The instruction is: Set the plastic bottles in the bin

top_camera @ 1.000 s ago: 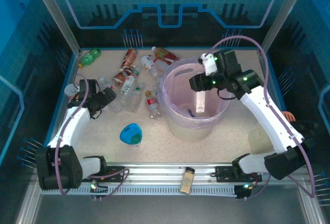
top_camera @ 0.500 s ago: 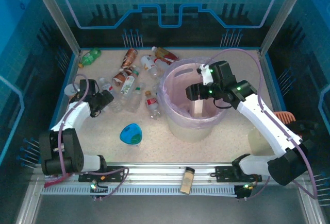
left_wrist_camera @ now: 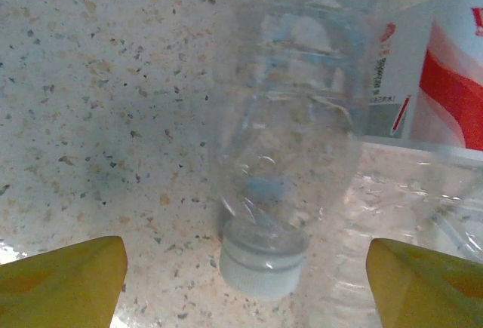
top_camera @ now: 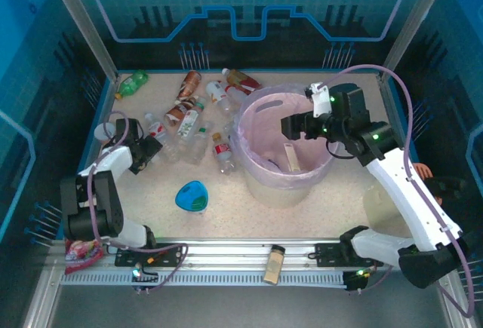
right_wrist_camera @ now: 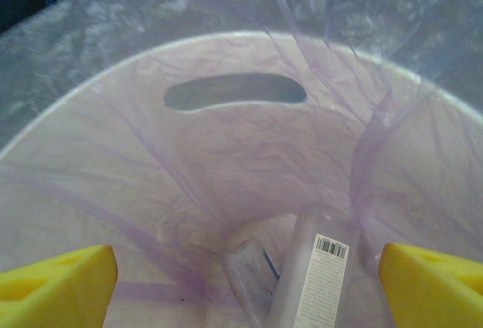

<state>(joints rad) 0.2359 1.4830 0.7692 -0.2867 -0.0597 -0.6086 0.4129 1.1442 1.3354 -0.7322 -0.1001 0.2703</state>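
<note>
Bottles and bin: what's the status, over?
Left gripper open, straddling a clear bottle on the table. Right gripper open above the bin, white-labelled bottle inside. Red-labelled bottle crowds the left's target.

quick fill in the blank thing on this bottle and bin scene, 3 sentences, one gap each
1. The bottle lying inside the bin has a ____ label with a barcode.
2. The right gripper hangs over the bin with its jaws ____.
3. The teardrop-shaped dish on the table is ____.

Missing words: white; open; blue
</note>
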